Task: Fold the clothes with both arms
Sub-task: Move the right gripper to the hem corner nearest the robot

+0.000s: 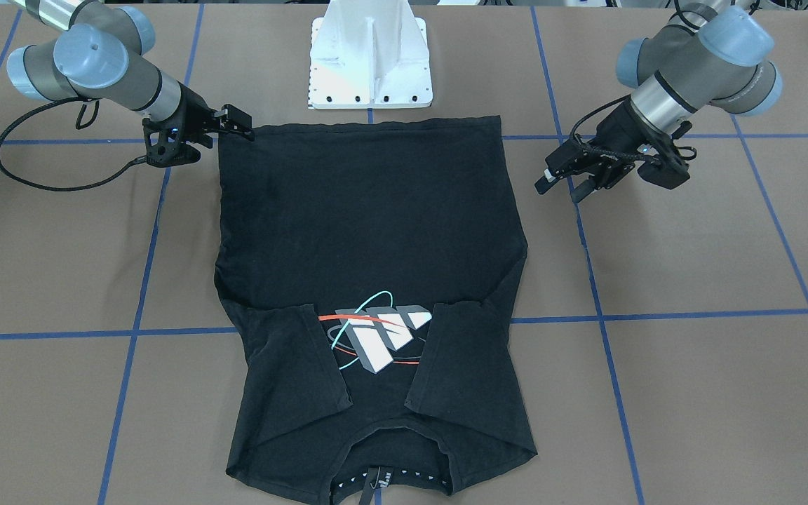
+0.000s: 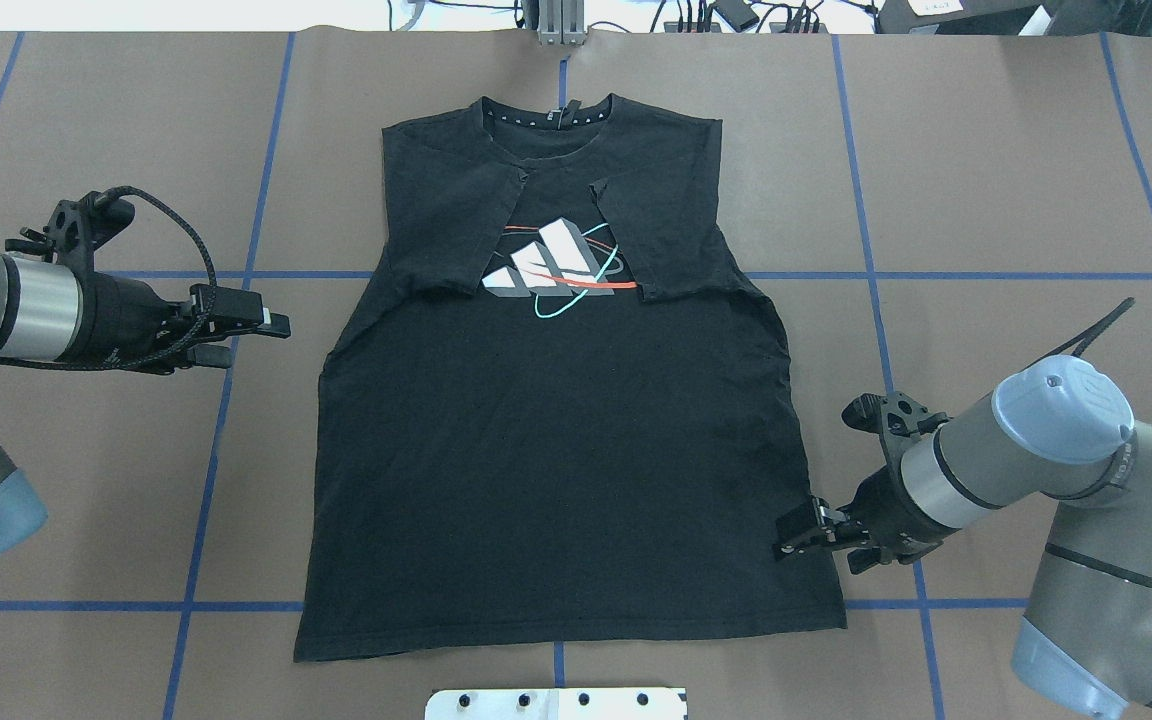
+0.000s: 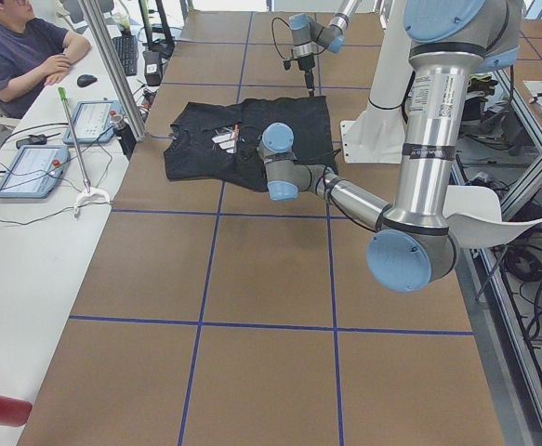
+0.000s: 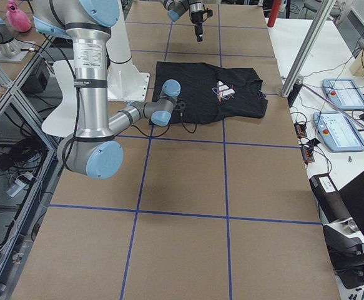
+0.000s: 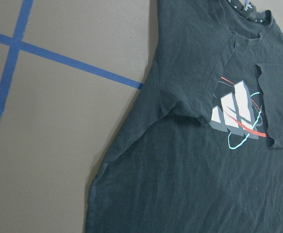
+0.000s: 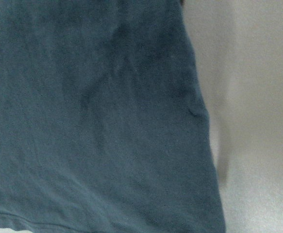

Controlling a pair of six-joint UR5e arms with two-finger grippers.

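Observation:
The black T-shirt (image 2: 556, 450) lies flat on the brown table, collar at the far side, hem toward the robot's base. Both sleeves are folded in over the chest beside the grey, red and teal logo (image 2: 556, 265). My left gripper (image 2: 271, 322) hovers open and empty over bare table, left of the shirt at about sleeve height; it also shows in the front-facing view (image 1: 558, 184). My right gripper (image 2: 794, 535) is low at the shirt's right edge near the hem, with its fingers wide open. The right wrist view shows that edge (image 6: 199, 111) lying flat.
The white pedestal base (image 1: 370, 63) stands just behind the hem. Blue tape lines (image 2: 226, 430) cross the table. A seated operator (image 3: 19, 56) and control tablets (image 3: 29, 169) are at a side bench beyond the collar end.

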